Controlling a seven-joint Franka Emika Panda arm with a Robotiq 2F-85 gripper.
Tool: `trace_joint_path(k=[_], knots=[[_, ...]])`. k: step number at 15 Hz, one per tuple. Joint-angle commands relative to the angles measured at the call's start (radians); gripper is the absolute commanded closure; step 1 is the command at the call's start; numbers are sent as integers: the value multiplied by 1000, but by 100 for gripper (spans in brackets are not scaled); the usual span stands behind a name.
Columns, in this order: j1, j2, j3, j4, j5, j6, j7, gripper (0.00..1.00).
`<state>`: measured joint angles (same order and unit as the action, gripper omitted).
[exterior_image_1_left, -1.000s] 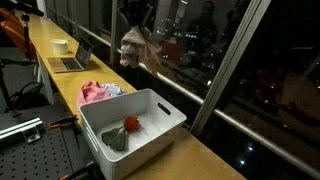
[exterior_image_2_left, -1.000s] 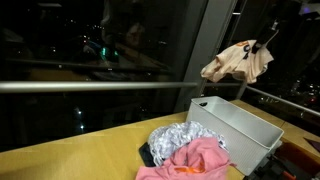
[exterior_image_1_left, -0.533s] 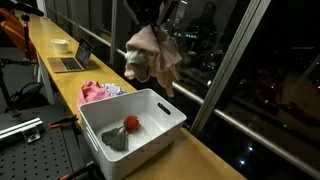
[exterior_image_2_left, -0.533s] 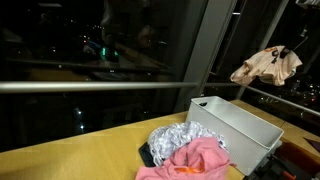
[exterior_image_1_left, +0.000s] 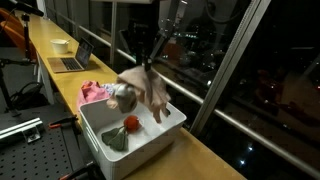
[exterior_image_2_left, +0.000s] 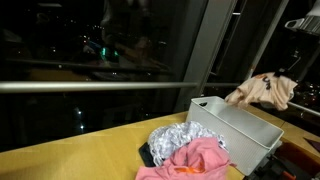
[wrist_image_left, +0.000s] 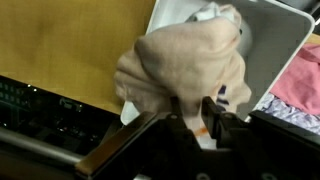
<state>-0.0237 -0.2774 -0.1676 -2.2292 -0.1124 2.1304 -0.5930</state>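
A crumpled beige cloth (exterior_image_1_left: 146, 90) hangs from my gripper (exterior_image_1_left: 148, 63) just above the white bin (exterior_image_1_left: 172, 110), over its far side. Seen from the wrist, the cloth (wrist_image_left: 185, 60) bulges out ahead of the gripper (wrist_image_left: 193, 108) and runs down between the two dark fingers, which are opening, with the bin (wrist_image_left: 290, 40) below. In an exterior view the cloth (exterior_image_2_left: 262, 90) dangles above the bin's (exterior_image_2_left: 235, 125) far rim. A red item (exterior_image_1_left: 131, 123) and a green cloth (exterior_image_1_left: 117, 140) lie in the bin.
A pink cloth (exterior_image_1_left: 95, 93) and a silvery patterned cloth (exterior_image_2_left: 178, 135) lie on the wooden counter beside the bin. A laptop (exterior_image_1_left: 75, 60) and a bowl (exterior_image_1_left: 61, 45) sit farther along. Dark window glass (exterior_image_1_left: 230, 60) runs close behind the bin.
The gripper has carried the beige cloth from high beside the window down to just over the bin; the cloth now hangs lower and looser.
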Motion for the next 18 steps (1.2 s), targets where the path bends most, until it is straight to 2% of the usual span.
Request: trace_joint_path(k=[1,4,6,11,16,18], knots=[[0,0,27,-6,-15,18,24,39],[27,-15,73,5,-14,7,44,18],[73,-2,121,14,21,8,62,3],[210,121,269,29,41,54,147,0],[288,382,387,111,3,129,178,0],[296,504,408,158,-58,156,177,0]])
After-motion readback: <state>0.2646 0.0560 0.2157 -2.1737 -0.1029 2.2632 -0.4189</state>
